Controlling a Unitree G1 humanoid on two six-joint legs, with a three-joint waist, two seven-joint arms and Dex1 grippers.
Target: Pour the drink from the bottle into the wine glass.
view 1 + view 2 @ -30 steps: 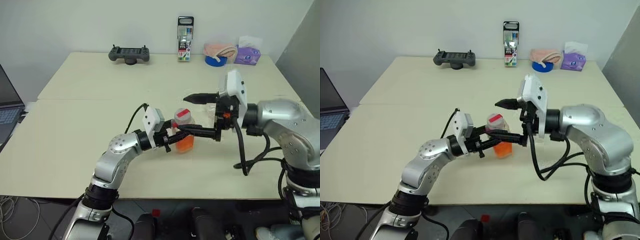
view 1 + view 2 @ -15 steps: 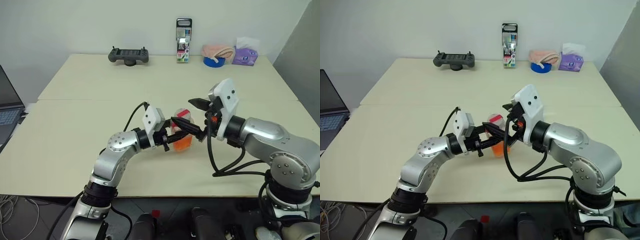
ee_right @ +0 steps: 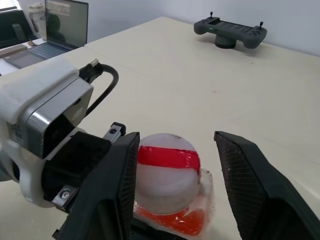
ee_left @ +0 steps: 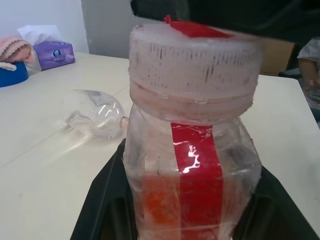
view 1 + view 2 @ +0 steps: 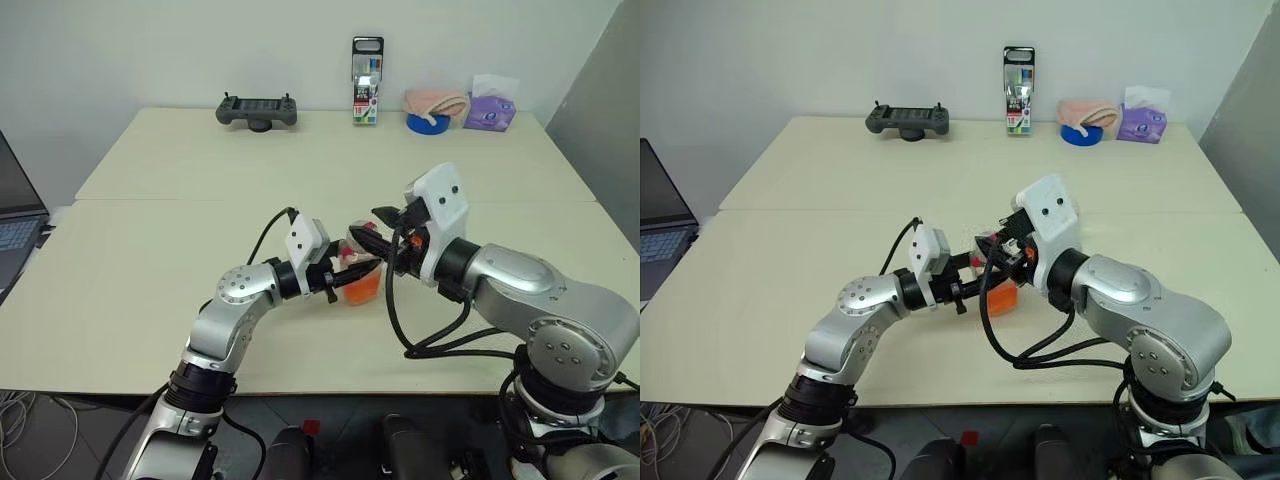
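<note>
bottle [image 4: 192, 150]: grasped by left end effector [image 5: 345, 275] | right end effector [image 3: 172, 187]: fingers straddle cap, contact unclear | wine glass [image 4: 92, 112]: lying sideways on table [image 4: 40, 165], left wrist view

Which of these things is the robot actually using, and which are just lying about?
In use: bottle with orange-red drink, left gripper, right gripper.

Lying about: wine glass, game controller, marker box, tape roll, tissue pack, laptop.
</note>
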